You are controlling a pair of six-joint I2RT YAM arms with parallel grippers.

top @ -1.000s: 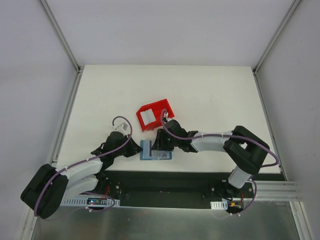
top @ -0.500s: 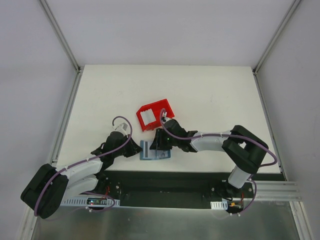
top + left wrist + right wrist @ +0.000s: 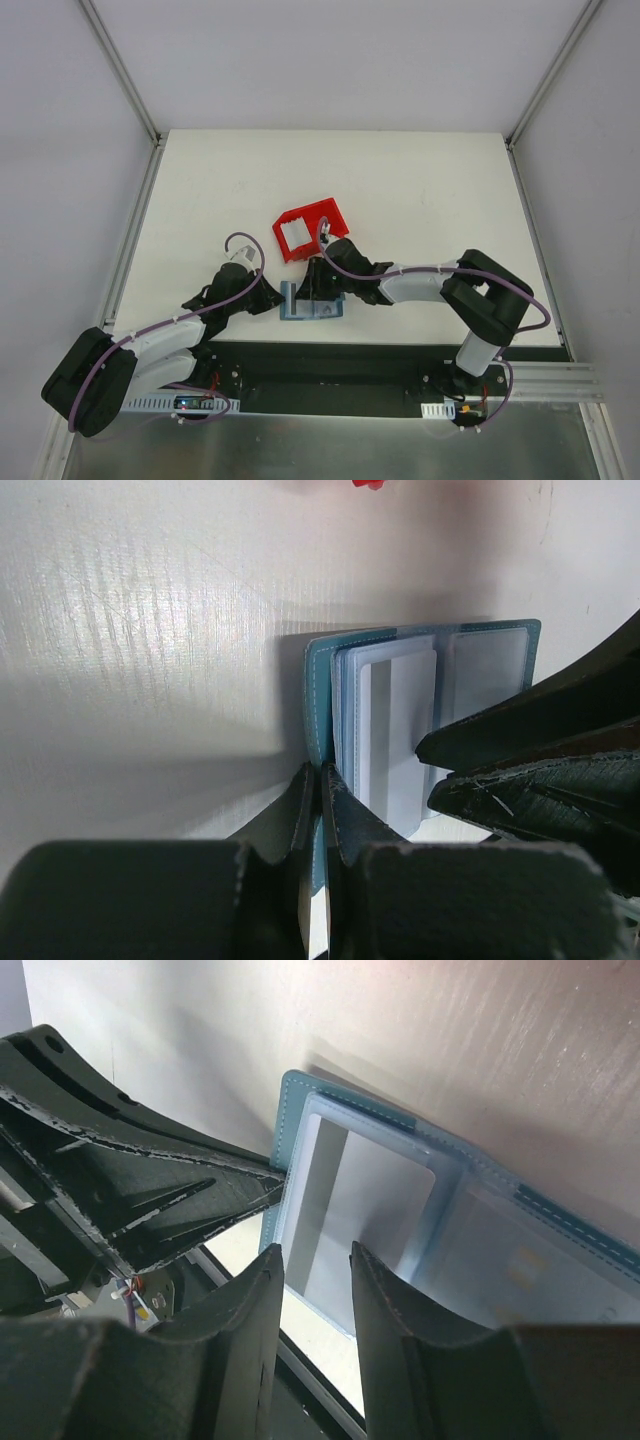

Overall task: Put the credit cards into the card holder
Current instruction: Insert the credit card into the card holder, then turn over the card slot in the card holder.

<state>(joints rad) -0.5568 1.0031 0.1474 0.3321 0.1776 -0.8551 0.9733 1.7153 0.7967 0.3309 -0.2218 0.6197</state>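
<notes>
The card holder (image 3: 305, 312) lies open on the white worktop (image 3: 400, 200), low and just left of centre in the overhead view, between the two arms. A red bin (image 3: 310, 228) sits just above it, close but apart. The left end effector (image 3: 272, 297) reaches in from the lower left and is closed on the holder's left edge. In the left wrist view its tips (image 3: 320, 780) pinch the teal cover at the bottom of the frame, with the card holder (image 3: 485, 670) spread flat above them, pale pockets facing up. One white credit card (image 3: 400, 730) sits in the left-hand stack of pockets, part of it showing outside the pocket. The right end effector (image 3: 318, 290) comes in from the right and hangs directly over the holder. In the right wrist view, the right end effector (image 3: 313, 1260) has its jaws partly apart with nothing clamped between them. They sit low in the frame over the near edge of the credit card (image 3: 365, 1205), which rests in the card holder (image 3: 560, 1250). The left arm's dark fingers (image 3: 180, 1195) meet the teal edge at mid left. Whether the right tips touch the card cannot be told.
</notes>
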